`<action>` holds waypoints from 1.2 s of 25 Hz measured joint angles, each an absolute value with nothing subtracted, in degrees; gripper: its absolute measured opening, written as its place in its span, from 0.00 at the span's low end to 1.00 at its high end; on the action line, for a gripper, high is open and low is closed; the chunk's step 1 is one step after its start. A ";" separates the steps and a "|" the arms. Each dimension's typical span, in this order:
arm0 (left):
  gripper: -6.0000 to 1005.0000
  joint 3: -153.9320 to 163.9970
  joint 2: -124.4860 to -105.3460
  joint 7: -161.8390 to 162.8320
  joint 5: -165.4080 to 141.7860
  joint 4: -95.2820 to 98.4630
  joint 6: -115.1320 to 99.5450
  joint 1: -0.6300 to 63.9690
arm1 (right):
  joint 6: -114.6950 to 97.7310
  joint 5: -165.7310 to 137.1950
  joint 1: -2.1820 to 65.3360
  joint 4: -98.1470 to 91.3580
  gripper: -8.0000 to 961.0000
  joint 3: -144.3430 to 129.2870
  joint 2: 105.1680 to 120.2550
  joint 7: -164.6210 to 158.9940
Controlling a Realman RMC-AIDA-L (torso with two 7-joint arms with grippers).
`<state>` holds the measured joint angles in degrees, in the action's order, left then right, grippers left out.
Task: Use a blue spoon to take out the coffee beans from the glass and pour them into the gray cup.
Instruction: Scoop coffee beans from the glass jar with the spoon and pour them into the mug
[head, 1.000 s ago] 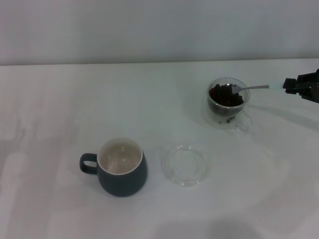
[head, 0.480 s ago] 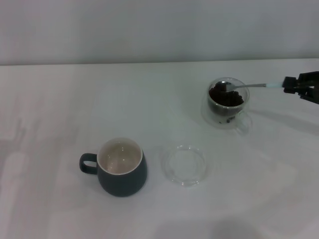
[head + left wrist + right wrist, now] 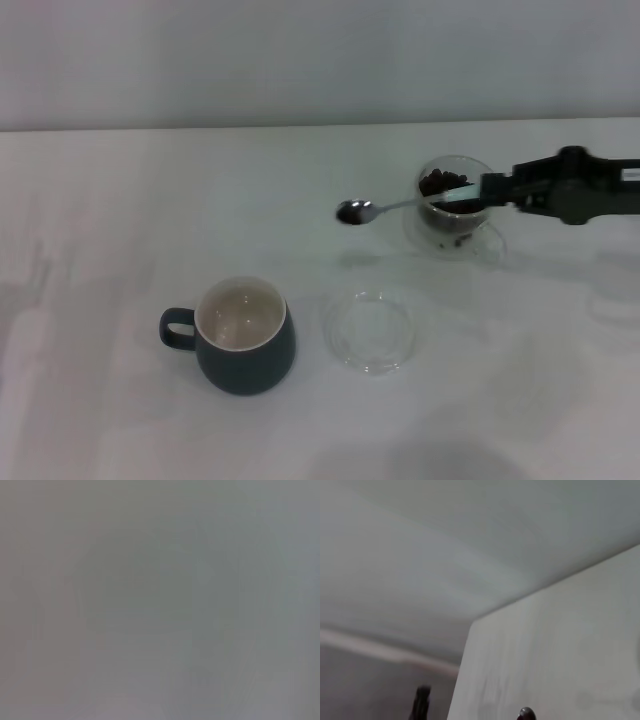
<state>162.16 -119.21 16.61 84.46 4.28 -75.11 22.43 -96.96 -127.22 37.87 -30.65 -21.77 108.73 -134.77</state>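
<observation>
In the head view my right gripper (image 3: 497,189) reaches in from the right, just above the glass (image 3: 455,212), and is shut on the pale handle of the blue spoon (image 3: 400,205). The spoon lies roughly level in the air, its silver bowl pointing left past the glass. I cannot tell whether the bowl carries any beans. Coffee beans (image 3: 440,184) fill the lower part of the glass. The gray cup (image 3: 246,338) stands at the front left with its cream inside showing bare. The left gripper is out of view.
A flat clear glass saucer (image 3: 370,331) lies on the white table (image 3: 120,220), right of the gray cup and in front of the spoon's bowl. The left wrist view shows only a gray blur. The right wrist view shows the table edge and wall.
The spoon's bowl has come out of the glass and travelled left. My right arm has moved left, from the frame's right edge to over the glass.
</observation>
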 joint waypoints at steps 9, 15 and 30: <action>0.80 162.16 -119.26 16.61 84.46 4.67 -75.01 21.99 | -98.70 -127.17 40.96 -35.98 0.16 -31.18 113.14 -134.54; 0.80 162.16 -119.27 16.61 84.46 4.74 -74.96 21.99 | -98.16 -126.78 41.77 -38.56 0.16 -34.87 115.14 -134.32; 0.80 162.16 -119.27 16.61 84.46 4.65 -74.88 22.05 | -91.17 -115.10 41.79 -40.01 0.16 -50.63 115.26 -128.81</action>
